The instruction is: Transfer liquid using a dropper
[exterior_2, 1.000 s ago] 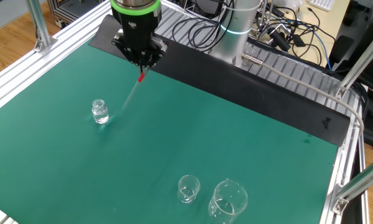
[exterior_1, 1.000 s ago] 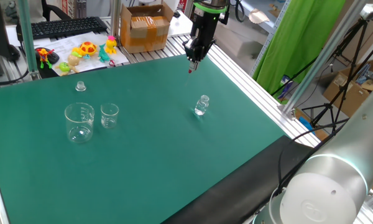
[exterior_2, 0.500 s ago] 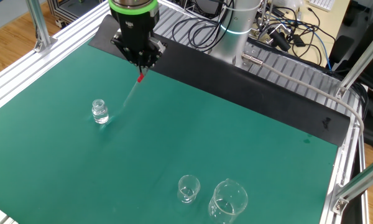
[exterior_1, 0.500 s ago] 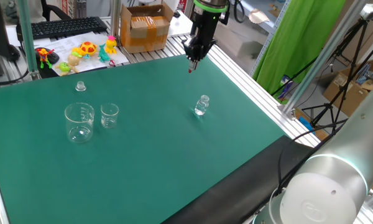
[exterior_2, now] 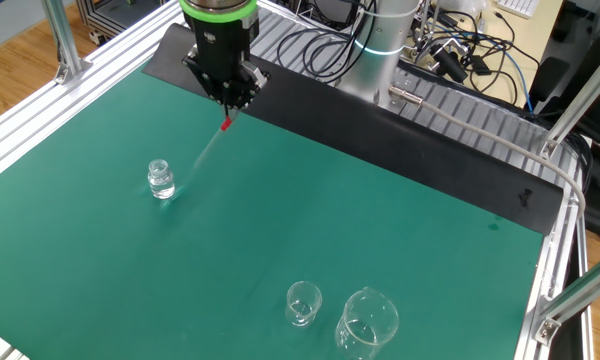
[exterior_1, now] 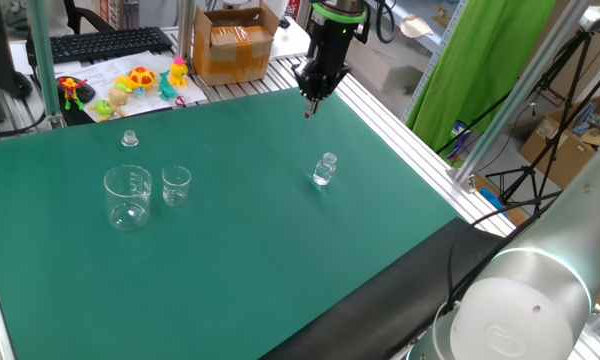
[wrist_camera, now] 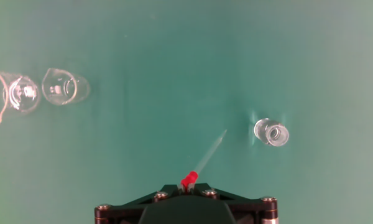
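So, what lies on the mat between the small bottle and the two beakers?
Nothing: in the hand view, only bare green mat separates the small bottle from the two beakers.

Bright, even light falls on the green tabletop (exterior_1: 240, 230) from overhead, leaving only faint, soft shadows. Both fixed views are sharp. The hand view is paler and hazier, dimmer in its corners, with soft glints on the small bottle (wrist_camera: 271, 132) right of the pincer (wrist_camera: 186, 184).

A robotics lab around me, my green-matted surface (exterior_1: 240, 240) framed by aluminium rails (exterior_1: 400, 130), cable bundles (exterior_2: 450, 50) behind my base, a keyboard (exterior_1: 105, 42), cardboard box (exterior_1: 235, 45), green curtain (exterior_1: 485, 60), tripod legs (exterior_1: 525, 185), glass beakers (exterior_1: 128, 196).
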### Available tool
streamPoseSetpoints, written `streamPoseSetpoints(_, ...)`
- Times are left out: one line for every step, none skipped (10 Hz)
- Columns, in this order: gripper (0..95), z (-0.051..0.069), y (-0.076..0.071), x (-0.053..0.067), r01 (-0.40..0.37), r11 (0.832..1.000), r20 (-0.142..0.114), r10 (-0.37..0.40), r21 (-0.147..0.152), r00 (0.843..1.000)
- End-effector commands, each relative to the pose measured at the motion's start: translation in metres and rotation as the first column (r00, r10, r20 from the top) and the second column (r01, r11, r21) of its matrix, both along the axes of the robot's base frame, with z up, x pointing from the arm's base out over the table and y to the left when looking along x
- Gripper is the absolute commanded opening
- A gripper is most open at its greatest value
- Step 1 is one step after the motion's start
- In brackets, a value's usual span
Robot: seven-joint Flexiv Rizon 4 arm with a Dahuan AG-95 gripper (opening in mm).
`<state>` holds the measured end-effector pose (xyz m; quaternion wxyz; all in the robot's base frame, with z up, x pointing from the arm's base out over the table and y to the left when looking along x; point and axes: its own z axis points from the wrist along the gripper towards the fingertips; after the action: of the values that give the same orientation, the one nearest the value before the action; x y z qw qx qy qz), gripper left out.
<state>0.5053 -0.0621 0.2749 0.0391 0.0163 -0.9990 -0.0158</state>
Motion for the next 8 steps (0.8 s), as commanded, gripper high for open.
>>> streamPoseSetpoints(0.0, -0.006, 0.0, -0.004, -0.045, 0.999, -0.024, 0.045, 0.014, 0.999)
streamPoseSetpoints(0.0, -0.004, -0.003, -0.011, -0.05, 0.999, -0.025, 0.051, 0.014, 0.998)
streamPoseSetpoints(0.0, -0.002, -0.01, -0.021, -0.063, 0.998, -0.025, 0.064, 0.015, 0.998)
streamPoseSetpoints(0.0, -0.004, -0.021, -0.029, -0.077, 0.997, -0.016, 0.077, 0.018, 0.997)
streamPoseSetpoints(0.0, -0.006, -0.029, -0.032, -0.084, 0.996, -0.015, 0.084, 0.02, 0.996)
streamPoseSetpoints(0.0, -0.006, -0.033, -0.032, -0.087, 0.996, -0.013, 0.088, 0.021, 0.996)
streamPoseSetpoints(0.0, -0.005, -0.039, -0.033, -0.095, 0.995, -0.009, 0.095, 0.019, 0.995)
streamPoseSetpoints(0.0, -0.005, -0.046, -0.033, -0.107, 0.994, -0.011, 0.107, 0.022, 0.994)
